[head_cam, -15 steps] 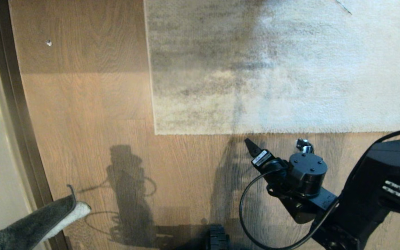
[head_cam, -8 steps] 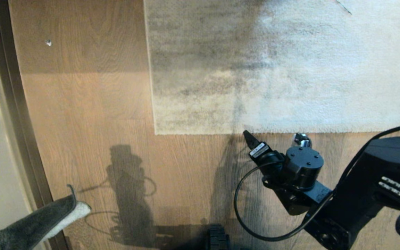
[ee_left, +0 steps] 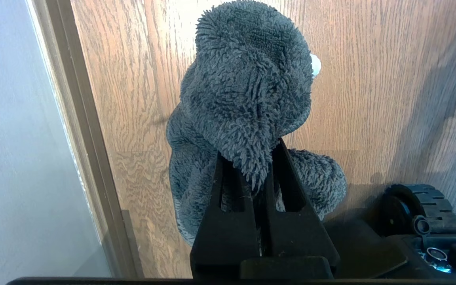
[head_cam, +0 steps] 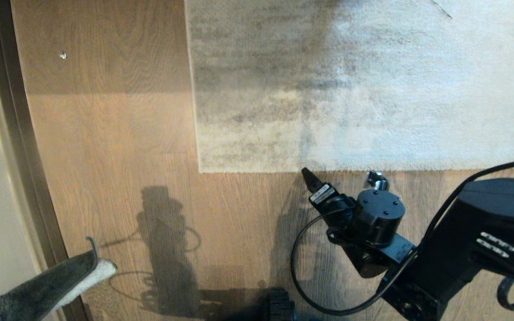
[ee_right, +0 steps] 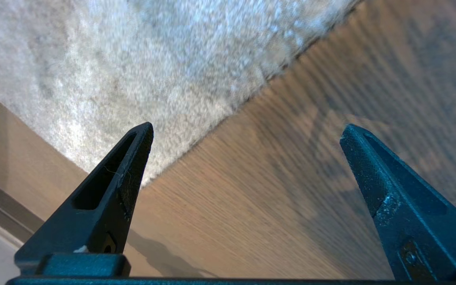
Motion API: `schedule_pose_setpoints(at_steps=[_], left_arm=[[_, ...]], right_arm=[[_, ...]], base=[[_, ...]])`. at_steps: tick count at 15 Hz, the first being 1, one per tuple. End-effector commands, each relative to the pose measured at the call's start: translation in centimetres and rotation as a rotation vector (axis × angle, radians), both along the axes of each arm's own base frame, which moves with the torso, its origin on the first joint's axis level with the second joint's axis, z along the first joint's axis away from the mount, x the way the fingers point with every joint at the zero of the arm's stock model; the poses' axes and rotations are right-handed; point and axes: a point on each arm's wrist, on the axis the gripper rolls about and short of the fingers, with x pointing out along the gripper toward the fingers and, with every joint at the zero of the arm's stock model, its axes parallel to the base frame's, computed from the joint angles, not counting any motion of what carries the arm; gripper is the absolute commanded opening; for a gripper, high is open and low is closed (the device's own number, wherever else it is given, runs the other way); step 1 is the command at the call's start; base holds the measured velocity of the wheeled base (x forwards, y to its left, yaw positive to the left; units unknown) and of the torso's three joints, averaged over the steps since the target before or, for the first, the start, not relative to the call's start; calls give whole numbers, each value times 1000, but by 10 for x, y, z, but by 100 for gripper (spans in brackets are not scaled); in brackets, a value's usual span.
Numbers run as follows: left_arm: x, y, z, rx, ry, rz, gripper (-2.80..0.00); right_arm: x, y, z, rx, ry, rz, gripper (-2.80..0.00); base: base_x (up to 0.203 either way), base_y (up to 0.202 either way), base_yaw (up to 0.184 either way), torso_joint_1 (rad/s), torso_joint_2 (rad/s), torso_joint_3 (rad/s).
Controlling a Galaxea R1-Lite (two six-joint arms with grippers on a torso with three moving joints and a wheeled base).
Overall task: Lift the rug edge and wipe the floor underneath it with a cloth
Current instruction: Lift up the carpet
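Leftward slides my right pincer (head_cam: 338, 177), spread wide, nearing the rug edge (head_cam: 328, 170); coming in too high, I'd skate over pile.

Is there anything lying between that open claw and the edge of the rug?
Nothing visible. Only bare floor lies between the right tool, which is open, and the rug edge just ahead of it.
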Motion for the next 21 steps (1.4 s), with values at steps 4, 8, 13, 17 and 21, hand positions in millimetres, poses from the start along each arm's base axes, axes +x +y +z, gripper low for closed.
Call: schedule_pose_setpoints(at_steps=[4, 8, 13, 17, 21], left_arm=[[0, 0, 0, 0, 0, 1, -280], [0, 0, 0, 0, 0, 0, -280], [0, 0, 0, 0, 0, 0, -280], [0, 0, 0, 0, 0, 0, -280], [0, 0, 0, 0, 0, 0, -280]], right_arm=[[0, 5, -3, 22, -19, 9, 0], [2, 15, -9, 21, -19, 25, 0], [12, 23, -4, 45, -56, 18, 0], [16, 26, 0, 63, -77, 15, 0], [27, 35, 0, 86, -103, 14, 0]], base=[[0, 0, 0, 0, 0, 0], [0, 0, 0, 0, 0, 0], [0, 0, 0, 0, 0, 0], [0, 0, 0, 0, 0, 0], [0, 0, 0, 0, 0, 0]])
